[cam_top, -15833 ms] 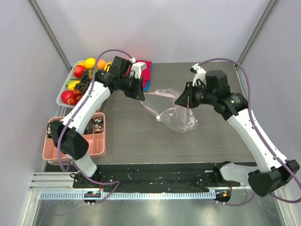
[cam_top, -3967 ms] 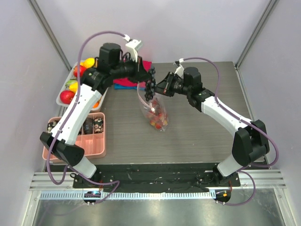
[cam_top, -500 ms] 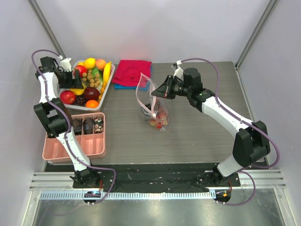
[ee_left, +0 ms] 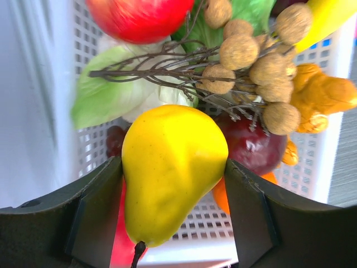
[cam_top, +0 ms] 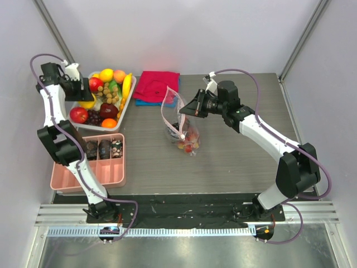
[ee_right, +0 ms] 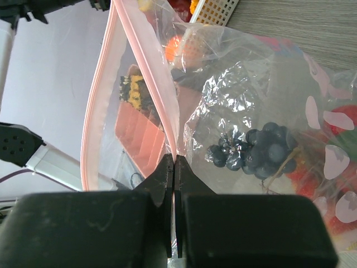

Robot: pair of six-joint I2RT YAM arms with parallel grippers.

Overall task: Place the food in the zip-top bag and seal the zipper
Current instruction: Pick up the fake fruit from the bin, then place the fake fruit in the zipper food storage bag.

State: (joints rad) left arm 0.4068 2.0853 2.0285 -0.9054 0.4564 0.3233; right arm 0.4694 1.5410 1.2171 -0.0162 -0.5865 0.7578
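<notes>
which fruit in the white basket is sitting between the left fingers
The yellow pear: it fills the gap between the left fingers, while the red apple, brown berry bunch and other fruits lie beyond them in the basket.

Left gripper (ee_left: 174, 187) now down around the yellow pear (ee_left: 172, 159) (jaws narrower, perhaps in contact).

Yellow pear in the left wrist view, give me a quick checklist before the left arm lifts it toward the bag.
1. The yellow pear sits between the left end effector's fingers: ok.
2. Firm grip on it: cannot tell.
3. Pear free of the twiggy berry cluster: ok, no twigs lie over it.
4. The right end effector shut on the zipper: ok.
5. Mouth of the zip-top bag held open: ok.
</notes>
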